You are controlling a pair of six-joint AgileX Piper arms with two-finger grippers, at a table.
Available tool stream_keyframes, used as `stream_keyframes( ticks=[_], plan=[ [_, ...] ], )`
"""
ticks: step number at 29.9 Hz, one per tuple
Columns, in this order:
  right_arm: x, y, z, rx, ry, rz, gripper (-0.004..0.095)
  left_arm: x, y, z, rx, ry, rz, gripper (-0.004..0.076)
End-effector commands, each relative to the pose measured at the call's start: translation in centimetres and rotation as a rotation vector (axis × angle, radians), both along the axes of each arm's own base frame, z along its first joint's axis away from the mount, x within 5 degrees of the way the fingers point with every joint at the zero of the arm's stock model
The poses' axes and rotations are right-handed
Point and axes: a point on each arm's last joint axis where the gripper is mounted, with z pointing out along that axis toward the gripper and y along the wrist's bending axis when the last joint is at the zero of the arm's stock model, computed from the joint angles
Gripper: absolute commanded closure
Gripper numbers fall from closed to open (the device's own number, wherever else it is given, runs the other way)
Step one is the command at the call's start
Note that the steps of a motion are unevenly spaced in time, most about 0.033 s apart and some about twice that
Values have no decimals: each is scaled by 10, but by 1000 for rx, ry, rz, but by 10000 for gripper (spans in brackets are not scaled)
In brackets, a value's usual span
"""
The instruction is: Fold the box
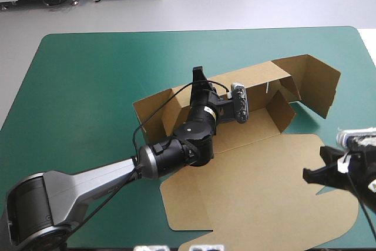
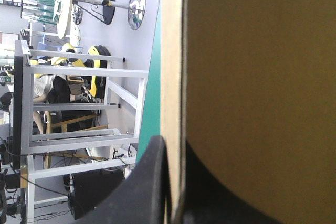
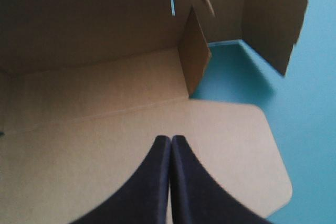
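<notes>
The brown box (image 1: 264, 186) lies right of the table's middle, its lid flat toward the near edge and its long back wall (image 1: 164, 107) raised. An end flap (image 1: 317, 83) stands up at the far right. My left gripper (image 1: 198, 76) reaches over the tray and pinches the back wall's top edge. In the left wrist view the board (image 2: 262, 77) runs between the fingers (image 2: 149, 182), shut on it. My right gripper (image 1: 311, 174) hovers at the lid's right edge, shut and empty. Its wrist view shows the gripper (image 3: 170, 139) above the flat lid (image 3: 79, 161), facing a short side flap (image 3: 194, 56).
The teal-green cover (image 1: 88, 86) lies bare to the left of the box and along the far edge. A strip of cover (image 3: 310, 103) also shows to the right of the lid, under the standing end flap (image 3: 273, 14).
</notes>
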Motion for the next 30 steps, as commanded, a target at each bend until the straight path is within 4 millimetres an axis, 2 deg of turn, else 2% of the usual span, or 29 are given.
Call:
stream_keyframes(
  ticks=[1, 8, 12, 16, 17, 23, 25, 30],
  plan=[
    [29, -4, 49, 25, -123, -11, 925, -17, -7, 18, -128, 14, -60, 733],
    [103, -17, 102, 35, -132, 2, 926, -17, -4, 17, -140, 25, -9, 733],
    [159, -24, 111, 72, -83, 42, 926, -17, -4, 17, -140, 25, -10, 733],
    [207, -24, 111, 123, -11, 145, 926, -17, -4, 18, -144, 25, -17, 733],
    [223, -25, 106, 151, 20, 166, 926, -17, -4, 18, -144, 25, -17, 733],
    [289, -35, 84, 184, 89, 183, 924, -17, -4, 18, -140, 17, -19, 733],
    [303, -38, 78, 197, 112, 183, 924, -17, -4, 18, -139, 15, -19, 733],
    [336, -47, 43, 173, 219, 168, 925, -17, -4, 18, -138, 13, -20, 733]
  ],
)
